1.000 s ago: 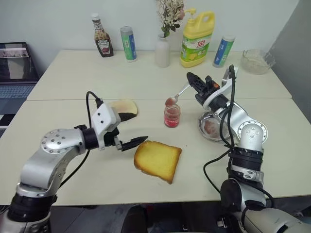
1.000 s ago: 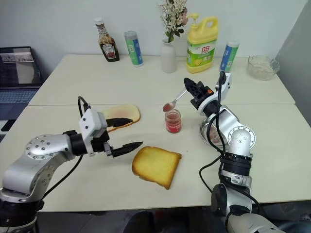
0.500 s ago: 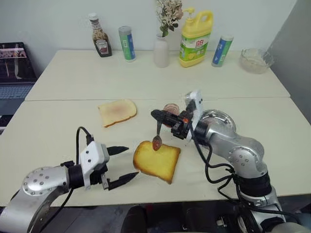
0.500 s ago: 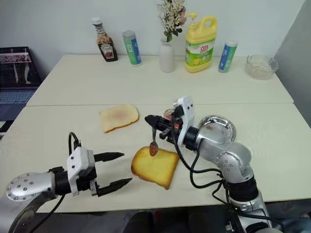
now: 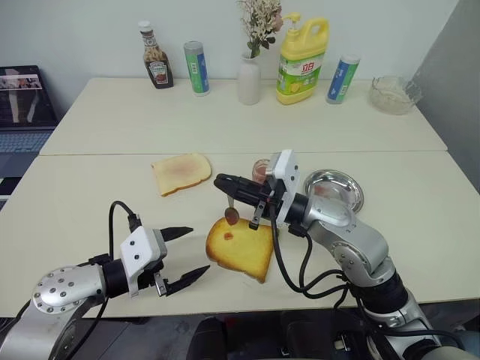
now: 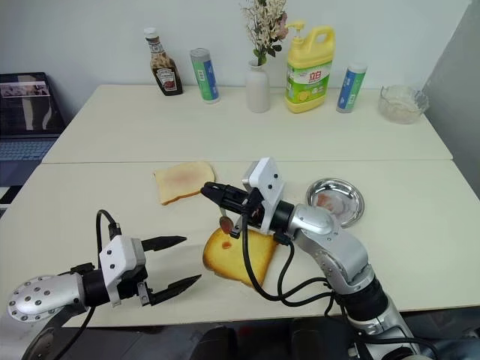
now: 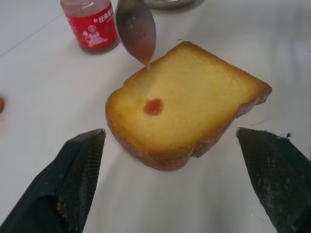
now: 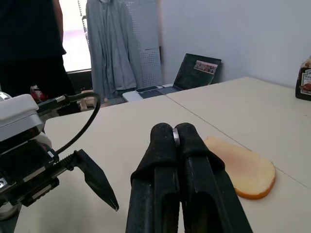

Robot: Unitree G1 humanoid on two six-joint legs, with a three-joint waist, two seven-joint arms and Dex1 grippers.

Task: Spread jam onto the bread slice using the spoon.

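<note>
The bread slice point(image 5: 241, 246), thick and golden with a brown crust, lies near the table's front edge and carries a small red blob of jam point(image 7: 154, 107). My right gripper point(image 5: 221, 181) is shut on the spoon's handle. The spoon point(image 5: 232, 216) hangs bowl-down just above the slice's far left corner, with red jam dripping from its tip point(image 7: 136, 29). The jam jar point(image 7: 94, 26) stands behind the slice, partly hidden by my right wrist in the head views. My left gripper point(image 5: 195, 250) is open and empty, low over the table just left of the slice.
A round steel dish point(image 5: 336, 189) sits right of the jar. A paler, smeared slice point(image 5: 181, 172) lies back left. Along the far edge stand a ketchup bottle point(image 5: 156, 66), two cans, a vase point(image 5: 250, 75), a yellow detergent bottle point(image 5: 304, 60) and a glass bowl point(image 5: 388, 93).
My right gripper carried the spoon from above the jar down and left over the bread, turning its bowl downward. A jam blob now lies on the slice. My left gripper drew back and lower.
</note>
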